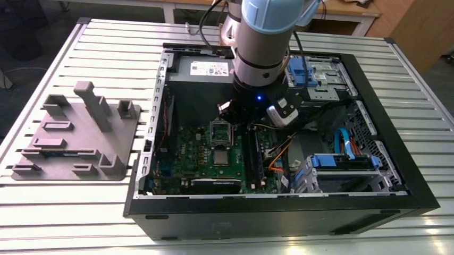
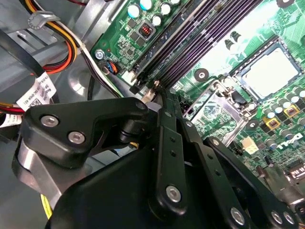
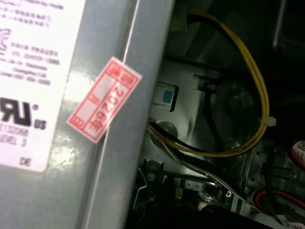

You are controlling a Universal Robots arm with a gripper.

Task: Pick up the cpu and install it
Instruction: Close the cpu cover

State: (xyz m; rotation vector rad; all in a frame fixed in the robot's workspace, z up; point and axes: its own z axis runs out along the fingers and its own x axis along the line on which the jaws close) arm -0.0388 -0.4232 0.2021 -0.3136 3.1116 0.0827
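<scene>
Silvery-beige and square, the cpu (image 1: 222, 158) lies flat inside the open computer case (image 1: 284, 218), near its middle, set into its seat on the green board (image 1: 195, 154). In the second wrist view we see the cpu (image 2: 274, 71) with its top uncovered. The silver socket frame (image 2: 209, 109) is just beside it and not over it. The arm (image 1: 266, 37) reaches down into the case from above. Its black claw (image 2: 161, 95) hangs over the board, close to one end of the long dark memory slots (image 2: 205, 38) and apart from the cpu. The claw is shut, but we cannot tell whether it has hold of anything, because its own black links hide the tip. Orange, yellow and black cables (image 2: 66, 52) run along the case floor beside the board. In the first wrist view we look at a grey metal box (image 3: 128, 167) inside the case. It carries a red sticker (image 3: 104, 100), and a yellow cable (image 3: 257, 90) loops past it. Outside the case, on the exterior view's left of it, a grey plastic tray (image 1: 117, 143) rests on the slatted metal counter (image 1: 71, 212). The tray is well apart from the cpu.
</scene>
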